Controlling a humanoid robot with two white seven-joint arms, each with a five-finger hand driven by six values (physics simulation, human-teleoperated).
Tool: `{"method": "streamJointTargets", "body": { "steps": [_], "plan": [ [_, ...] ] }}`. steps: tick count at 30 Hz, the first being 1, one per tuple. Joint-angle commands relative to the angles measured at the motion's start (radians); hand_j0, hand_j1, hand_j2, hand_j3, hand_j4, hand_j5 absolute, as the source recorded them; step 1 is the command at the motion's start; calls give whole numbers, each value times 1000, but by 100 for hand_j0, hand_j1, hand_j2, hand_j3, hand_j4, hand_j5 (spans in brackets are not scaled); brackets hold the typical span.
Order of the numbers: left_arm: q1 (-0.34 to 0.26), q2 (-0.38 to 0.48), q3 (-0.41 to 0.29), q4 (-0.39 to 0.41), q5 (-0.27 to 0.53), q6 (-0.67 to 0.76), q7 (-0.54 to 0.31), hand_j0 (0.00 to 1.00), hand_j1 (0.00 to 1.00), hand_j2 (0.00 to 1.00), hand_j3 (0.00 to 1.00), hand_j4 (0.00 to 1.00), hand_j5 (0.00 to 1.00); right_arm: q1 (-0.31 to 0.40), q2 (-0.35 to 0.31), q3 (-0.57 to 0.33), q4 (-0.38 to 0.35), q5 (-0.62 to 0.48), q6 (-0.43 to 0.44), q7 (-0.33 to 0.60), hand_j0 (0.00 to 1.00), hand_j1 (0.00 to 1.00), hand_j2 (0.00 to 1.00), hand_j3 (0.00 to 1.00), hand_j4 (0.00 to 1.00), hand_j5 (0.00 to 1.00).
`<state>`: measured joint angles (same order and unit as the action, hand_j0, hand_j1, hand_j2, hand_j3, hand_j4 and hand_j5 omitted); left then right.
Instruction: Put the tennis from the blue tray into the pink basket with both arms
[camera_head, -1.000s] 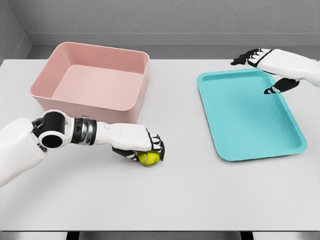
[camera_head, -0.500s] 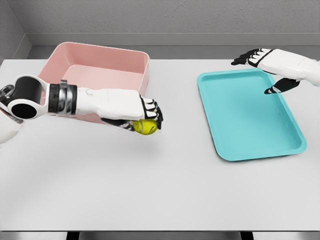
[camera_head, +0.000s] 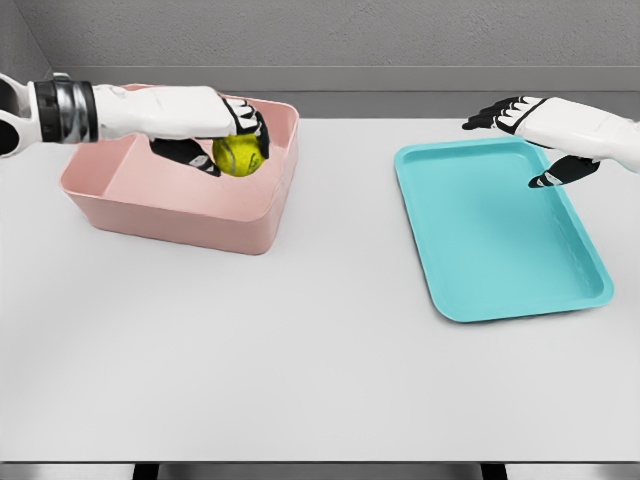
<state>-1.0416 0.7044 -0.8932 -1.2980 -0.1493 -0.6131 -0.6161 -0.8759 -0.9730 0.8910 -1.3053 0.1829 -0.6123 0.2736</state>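
Left robot hand (camera_head: 215, 125) grips tennis ball (camera_head: 237, 154) over pink basket (camera_head: 255, 232), upper left of frame; right robot hand (camera_head: 535, 135) open above blue tray (camera_head: 480, 270), upper right

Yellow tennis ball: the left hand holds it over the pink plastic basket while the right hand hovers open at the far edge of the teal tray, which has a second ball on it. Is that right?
Not quite. The head view shows the teal tray empty, with no second ball. The rest holds: the left hand grips the yellow tennis ball over the pink plastic basket, and the right hand hovers open at the tray's far edge.
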Motion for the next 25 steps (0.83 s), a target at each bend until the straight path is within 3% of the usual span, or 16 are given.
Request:
{"method": "streamJointTargets", "body": {
  "steps": [1,3,4,5,6,15,18,20,23,25],
  "plan": [
    [0,-16,2,100,-4,2,5,35,35,35,35,35,35,0,-1,-1,0,-6,1,-1,100,100,100,100,100,100],
    [0,-36,2,146,-9,2,5,35,35,35,35,35,35,0,-1,-1,0,-6,1,-1,100,100,100,100,100,100],
    [0,-42,2,146,-9,2,5,59,59,59,59,59,59,0,-1,-1,0,-6,1,-1,100,100,100,100,100,100],
    [2,-42,2,144,-9,2,5,91,91,91,91,91,91,0,0,-1,0,-6,1,-1,100,100,100,100,100,100],
    [2,-40,4,143,-9,2,5,100,100,100,100,100,100,0,0,-1,0,-6,1,-1,100,100,100,100,100,100],
    [12,-23,14,79,5,2,5,100,100,100,100,100,100,0,-1,-1,-2,-6,1,-1,100,100,100,100,100,100],
    [54,127,14,-161,109,2,5,100,100,100,100,100,100,0,-1,-1,-2,-6,1,-2,100,100,100,100,100,100],
    [74,240,28,-276,174,2,5,100,100,100,100,100,100,0,-1,-1,-3,-6,1,-2,100,100,100,100,100,100],
    [207,354,163,-326,202,2,5,100,100,100,100,100,100,0,-1,-1,-3,-6,1,-2,100,100,100,100,100,100],
    [258,366,191,-325,200,2,5,100,100,100,100,100,100,0,-1,-1,-3,-6,1,-2,100,100,100,100,100,100]
  ]
}}
